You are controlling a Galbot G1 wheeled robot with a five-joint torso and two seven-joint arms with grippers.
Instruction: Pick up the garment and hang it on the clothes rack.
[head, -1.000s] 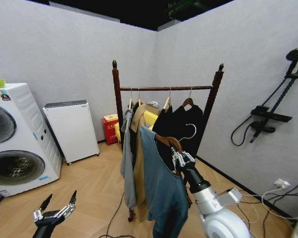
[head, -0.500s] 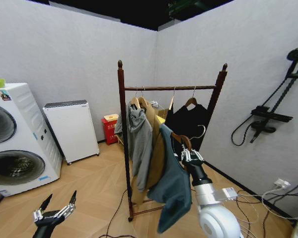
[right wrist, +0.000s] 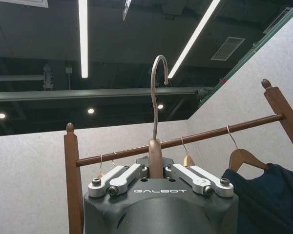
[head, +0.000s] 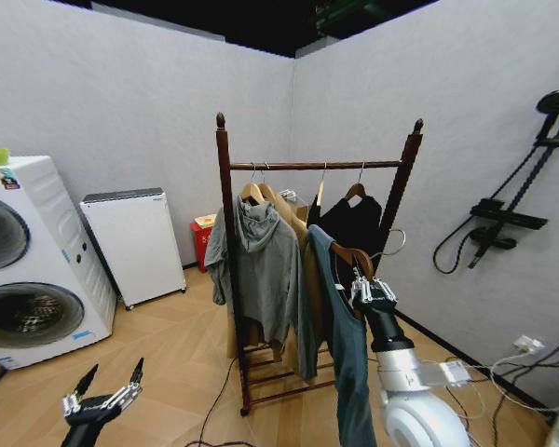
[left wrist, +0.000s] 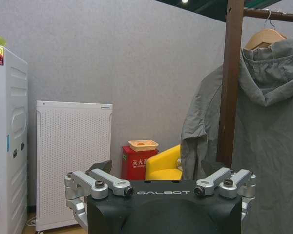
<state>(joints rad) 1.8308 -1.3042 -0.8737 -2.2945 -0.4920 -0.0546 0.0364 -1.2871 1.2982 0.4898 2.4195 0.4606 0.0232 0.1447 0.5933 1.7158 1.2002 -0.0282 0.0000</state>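
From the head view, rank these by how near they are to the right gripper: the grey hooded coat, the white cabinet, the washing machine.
1. Grey hooded coat, on the clothes rack just left of the right gripper.
2. White cabinet, against the back wall.
3. Washing machine, far left.

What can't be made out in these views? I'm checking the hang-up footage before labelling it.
- Garment: its hem is cut off by the head view's lower edge.
- Right pincer: its fingertips' contact with the hanger is hidden by its own body in the right wrist view.
- Clothes rack: its far base rails are covered by the hanging coats in the head view.
- Left pincer: low, idle; its arm is cut off.
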